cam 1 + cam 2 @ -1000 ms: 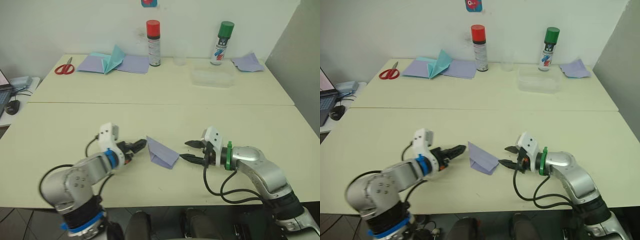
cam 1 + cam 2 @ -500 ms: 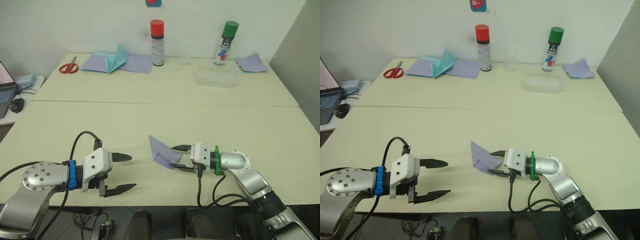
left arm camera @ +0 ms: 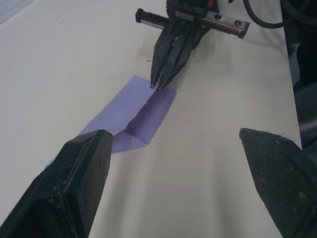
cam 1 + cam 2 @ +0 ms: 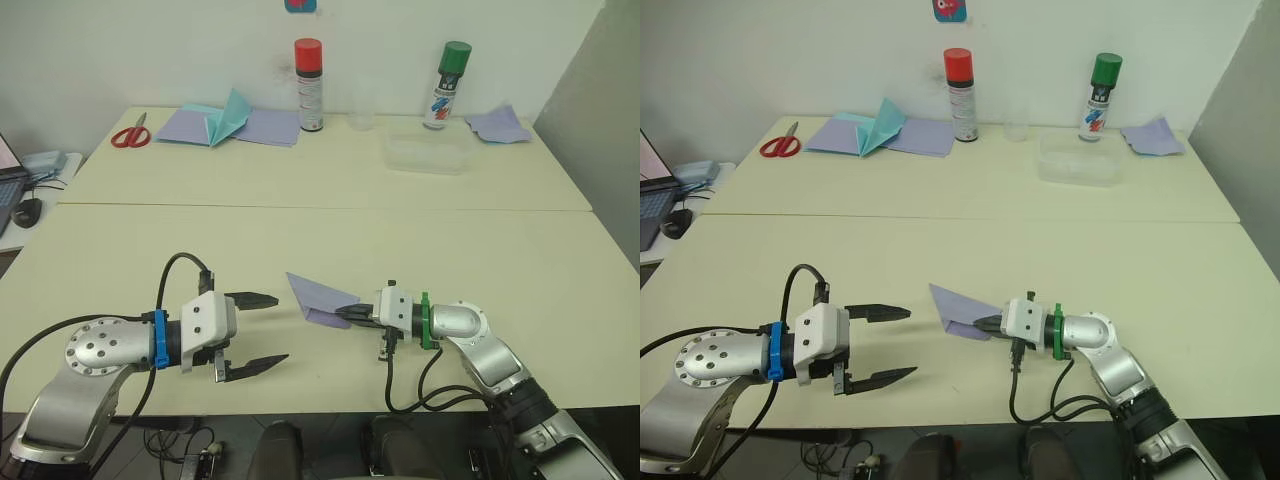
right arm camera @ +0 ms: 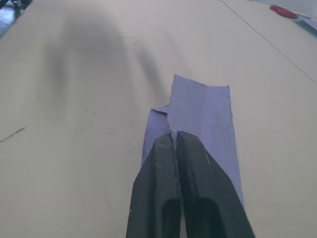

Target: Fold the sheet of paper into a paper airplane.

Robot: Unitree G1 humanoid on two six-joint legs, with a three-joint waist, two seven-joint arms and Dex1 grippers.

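My right gripper (image 4: 345, 314) had its two black fingers pinched together on the near edge of the paper airplane (image 4: 318, 298), gripping the folded lilac layers at their right-hand end. In my right wrist view the fingertips (image 5: 174, 141) met on the paper's edge with no gap between them. The airplane lay on the front table (image 4: 120, 250), low and nearly flat, its pointed end (image 4: 291, 276) aimed toward my left and slightly away from me, one flap raised a little along a crease.

My left gripper (image 4: 265, 329) hung just left of the airplane, apart from it, fingers spread wide and holding nothing; one finger (image 4: 252, 299) reached toward the paper's point, the other (image 4: 252, 367) sat nearer the table's front edge.

Farther out, on the rear table, stood a red-capped spray can (image 4: 308, 85) and a green-capped spray can (image 4: 445, 86), with a clear plastic container (image 4: 426, 155) in front of the green one. To the left lay wide lilac sheets (image 4: 262, 127) with a teal folded paper (image 4: 228, 117) on them, and red scissors (image 4: 128, 133) beside them. Another lilac sheet (image 4: 497, 124) rested at the far right.
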